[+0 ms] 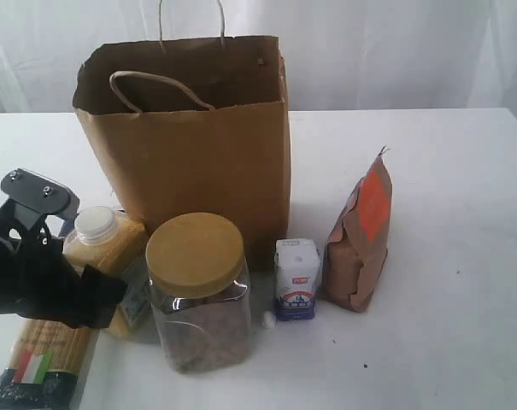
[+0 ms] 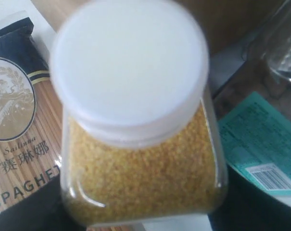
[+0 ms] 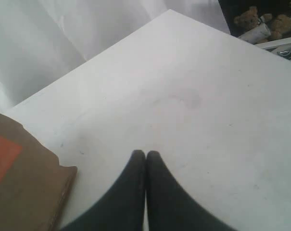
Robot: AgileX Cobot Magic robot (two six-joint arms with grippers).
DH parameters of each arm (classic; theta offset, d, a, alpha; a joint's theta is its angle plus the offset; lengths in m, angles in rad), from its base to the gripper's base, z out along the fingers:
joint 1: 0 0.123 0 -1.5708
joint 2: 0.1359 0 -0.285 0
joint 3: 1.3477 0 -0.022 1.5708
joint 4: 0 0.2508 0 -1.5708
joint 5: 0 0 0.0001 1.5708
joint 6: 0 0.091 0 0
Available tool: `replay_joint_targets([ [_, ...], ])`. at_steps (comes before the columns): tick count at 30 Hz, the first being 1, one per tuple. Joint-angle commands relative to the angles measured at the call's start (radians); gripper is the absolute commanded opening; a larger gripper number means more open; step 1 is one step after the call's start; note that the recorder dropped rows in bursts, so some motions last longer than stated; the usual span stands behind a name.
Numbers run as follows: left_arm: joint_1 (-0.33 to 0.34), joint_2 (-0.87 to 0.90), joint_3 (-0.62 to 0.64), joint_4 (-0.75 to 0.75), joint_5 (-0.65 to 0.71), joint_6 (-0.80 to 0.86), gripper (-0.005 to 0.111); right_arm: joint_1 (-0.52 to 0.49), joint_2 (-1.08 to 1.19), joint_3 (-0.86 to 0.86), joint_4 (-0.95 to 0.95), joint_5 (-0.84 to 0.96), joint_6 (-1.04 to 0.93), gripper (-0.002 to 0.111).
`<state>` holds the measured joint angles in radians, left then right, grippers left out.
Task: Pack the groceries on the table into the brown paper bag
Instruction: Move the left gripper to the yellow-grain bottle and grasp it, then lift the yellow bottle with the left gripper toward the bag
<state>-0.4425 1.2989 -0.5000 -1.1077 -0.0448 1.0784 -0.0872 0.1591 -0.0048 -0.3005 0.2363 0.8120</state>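
Your left fingers (image 2: 253, 209) are sitting on either side of the yellow-grain bottle (image 2: 140, 178), showing as dark shapes in the lower corners of the left wrist view. The bottle is filling the gap between them. You cannot tell from here whether they are pressing on it or only flanking it. The bottle is standing upright on the table (image 1: 446, 325), its white cap (image 2: 131, 67) facing the wrist camera.

Your right fingers (image 3: 131, 192) are pressed together tip to tip, gripping nothing. They are hanging over bare table, with the brown orange-labelled pouch (image 3: 20, 173) at the lower left of the right wrist view.

In the exterior view, the left arm is reaching in from the left edge. The spaghetti packet with dark blue ends (image 1: 36, 363) is lying flat in the lower left corner, partly under that arm. The clear tan-lidded jar (image 1: 198, 290) is standing just right of the bottle, at lower centre. The small white-blue carton (image 1: 296, 278) is standing right of the jar, and the pouch is standing upright just right of the carton. A small white round thing (image 1: 268, 319) is lying between the jar and the carton.

The brown paper bag (image 1: 198, 154) is standing open at upper centre, behind the row of groceries.
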Motion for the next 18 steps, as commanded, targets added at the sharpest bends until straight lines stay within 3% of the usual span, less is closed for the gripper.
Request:
replay_joint_targets([
  [1, 0.0, -0.001, -0.002, -0.013, 0.045, -0.01, 0.046, -0.004, -0.005, 0.005, -0.004, -0.006, 0.006, 0.0],
  [9, 0.0, -0.055, -0.002, -0.013, 0.032, -0.005, 0.0, -0.004, -0.005, 0.005, -0.004, -0.006, 0.006, 0.0],
  [18, 0.0, -0.241, -0.002, 0.005, 0.015, -0.003, 0.0, -0.004, -0.005, 0.005, -0.004, -0.006, 0.006, 0.0],
])
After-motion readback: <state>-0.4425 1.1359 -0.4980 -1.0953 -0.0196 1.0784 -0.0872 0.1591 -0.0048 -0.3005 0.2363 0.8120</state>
